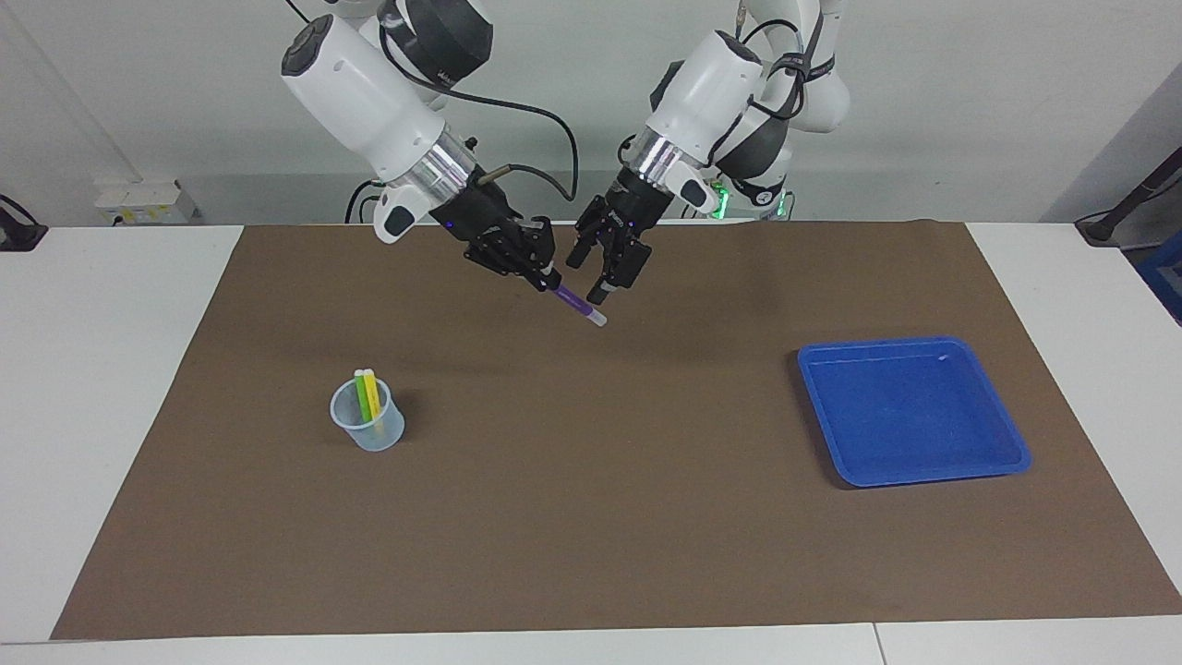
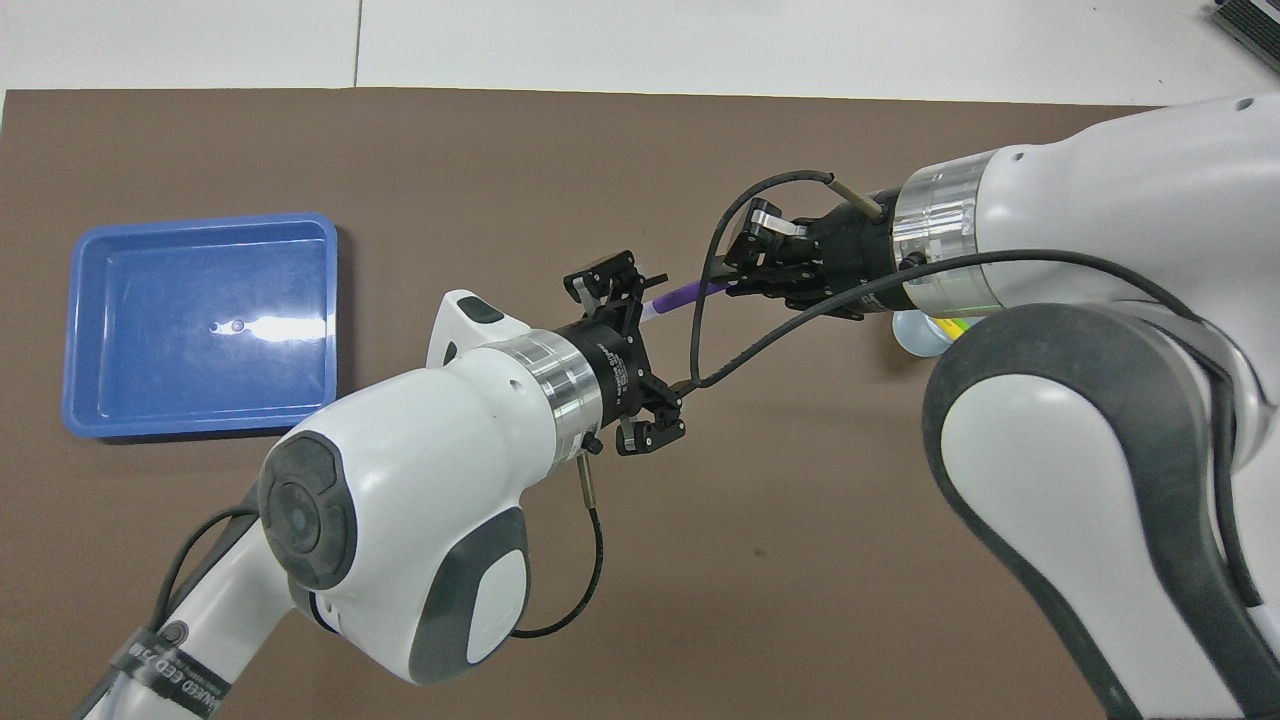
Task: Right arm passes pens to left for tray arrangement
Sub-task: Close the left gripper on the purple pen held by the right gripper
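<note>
My right gripper (image 1: pixel 547 274) is shut on the purple pen (image 1: pixel 574 302), holding it in the air over the brown mat, pale tip slanting down. In the overhead view the right gripper (image 2: pixel 742 278) holds the purple pen (image 2: pixel 685 293) by its rear end. My left gripper (image 1: pixel 598 282) is open right at the pen's pale tip. From overhead, the left gripper (image 2: pixel 655 350) stands wide, the tip close to one finger, not gripped. The yellow pen (image 1: pixel 371 392) and green pen (image 1: pixel 359 395) stand in a cup. The blue tray (image 1: pixel 910 416) lies bare toward the left arm's end, also seen as the tray (image 2: pixel 150 350).
A small translucent cup (image 1: pixel 369 427) stands on the brown mat (image 1: pixel 591 517) toward the right arm's end; from overhead the cup (image 2: pixel 912 335) is mostly hidden under the right arm. White table borders the mat on three sides.
</note>
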Controlling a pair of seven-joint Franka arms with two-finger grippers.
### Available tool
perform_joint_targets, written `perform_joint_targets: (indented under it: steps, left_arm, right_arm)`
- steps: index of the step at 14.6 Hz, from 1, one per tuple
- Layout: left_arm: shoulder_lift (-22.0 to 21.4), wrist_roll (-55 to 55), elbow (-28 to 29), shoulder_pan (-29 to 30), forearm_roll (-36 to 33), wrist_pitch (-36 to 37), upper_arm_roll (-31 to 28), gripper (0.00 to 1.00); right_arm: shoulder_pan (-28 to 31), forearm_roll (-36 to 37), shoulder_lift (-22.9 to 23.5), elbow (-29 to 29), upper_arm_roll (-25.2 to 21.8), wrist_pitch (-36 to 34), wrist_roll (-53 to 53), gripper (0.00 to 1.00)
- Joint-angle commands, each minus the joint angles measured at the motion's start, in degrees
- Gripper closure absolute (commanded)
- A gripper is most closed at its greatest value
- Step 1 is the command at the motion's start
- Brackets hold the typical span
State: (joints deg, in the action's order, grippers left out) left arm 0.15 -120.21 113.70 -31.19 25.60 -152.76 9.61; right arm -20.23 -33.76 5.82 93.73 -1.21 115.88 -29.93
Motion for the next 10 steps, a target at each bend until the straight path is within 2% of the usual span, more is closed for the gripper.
perform_joint_targets:
  steps: [1, 4, 8, 10]
  left_arm:
    - [0.64, -0.2, -0.41, -1.5, 1.38, -2.18, -0.73, 0.0]
    - [2.22, -0.81, -0.41, -1.42, 1.38, -4.38, -0.82, 0.0]
    - [3.28, -0.99, -0.41, -1.42, 1.38, -5.53, -0.82, 0.1]
    - [3.46, -1.95, -0.41, -1.5, 1.38, -5.61, -0.82, 0.2]
  right_arm:
    - [-0.25, -1.74, -0.02, 0.92, -0.11, 1.37, -0.48, 0.9]
    - [-0.25, -1.74, -0.02, 1.01, -0.11, 1.46, -0.48, 0.9]
    - [-0.34, -1.74, 0.25, 1.01, -0.11, 1.9, -0.48, 0.9]
    - [-0.34, -1.74, 0.25, 1.01, -0.11, 1.99, -0.48, 0.9]
